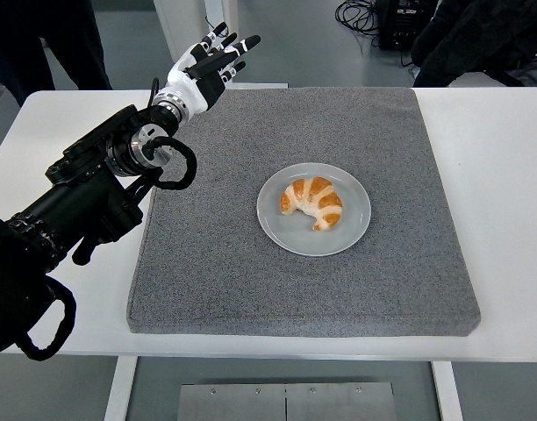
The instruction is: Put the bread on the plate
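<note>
A golden croissant (313,202) lies on a round grey plate (354,230) in the middle of the grey foam mat (251,272). My left hand (214,60) hovers over the mat's far left corner, well away from the plate. Its fingers are spread and hold nothing. The black left arm (84,202) runs in from the left edge over the white table (67,289). The right arm does not show.
The mat covers most of the tabletop. People in dark clothes stand beyond the far edge at the top left (40,35) and top right (479,35). Cables (361,13) lie on the floor behind the table.
</note>
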Action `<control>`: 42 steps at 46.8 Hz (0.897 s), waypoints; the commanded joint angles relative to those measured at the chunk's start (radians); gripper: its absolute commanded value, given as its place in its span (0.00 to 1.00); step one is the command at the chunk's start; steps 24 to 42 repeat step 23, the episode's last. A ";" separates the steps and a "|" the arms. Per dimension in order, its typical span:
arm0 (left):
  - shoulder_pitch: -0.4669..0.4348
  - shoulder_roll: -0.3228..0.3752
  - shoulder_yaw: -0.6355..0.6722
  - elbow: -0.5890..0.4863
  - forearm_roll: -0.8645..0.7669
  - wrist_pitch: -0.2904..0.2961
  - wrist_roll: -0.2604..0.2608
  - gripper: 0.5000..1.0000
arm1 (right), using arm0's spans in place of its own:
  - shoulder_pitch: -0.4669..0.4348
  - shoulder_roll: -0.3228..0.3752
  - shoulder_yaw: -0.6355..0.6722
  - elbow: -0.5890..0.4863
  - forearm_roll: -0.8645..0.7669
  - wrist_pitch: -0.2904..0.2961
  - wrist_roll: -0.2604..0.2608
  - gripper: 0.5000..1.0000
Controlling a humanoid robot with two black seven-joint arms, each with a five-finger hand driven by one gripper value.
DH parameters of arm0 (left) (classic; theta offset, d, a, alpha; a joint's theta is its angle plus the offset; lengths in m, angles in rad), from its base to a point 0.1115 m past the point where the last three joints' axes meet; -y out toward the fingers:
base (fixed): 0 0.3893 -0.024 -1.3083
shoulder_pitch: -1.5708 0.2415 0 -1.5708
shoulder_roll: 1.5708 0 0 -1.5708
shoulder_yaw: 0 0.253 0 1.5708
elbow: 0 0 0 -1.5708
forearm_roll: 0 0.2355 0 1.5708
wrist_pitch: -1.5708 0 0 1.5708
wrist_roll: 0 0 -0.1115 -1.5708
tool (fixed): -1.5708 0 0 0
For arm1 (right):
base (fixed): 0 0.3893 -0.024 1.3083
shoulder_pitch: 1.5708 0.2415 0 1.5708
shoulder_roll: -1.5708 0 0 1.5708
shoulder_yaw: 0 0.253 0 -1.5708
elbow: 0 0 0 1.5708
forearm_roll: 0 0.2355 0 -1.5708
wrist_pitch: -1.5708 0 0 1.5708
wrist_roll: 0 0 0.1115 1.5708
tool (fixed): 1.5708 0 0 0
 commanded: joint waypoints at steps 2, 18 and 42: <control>0.000 0.000 -0.046 0.000 -0.034 -0.002 0.004 1.00 | 0.000 0.000 0.002 0.005 0.001 0.003 0.000 1.00; 0.008 0.000 -0.086 0.000 -0.042 -0.003 0.001 1.00 | -0.003 0.000 0.000 0.026 0.001 0.005 0.000 1.00; 0.008 0.000 -0.085 0.000 -0.040 -0.005 0.001 1.00 | 0.006 0.000 0.002 0.026 -0.001 0.003 0.000 1.00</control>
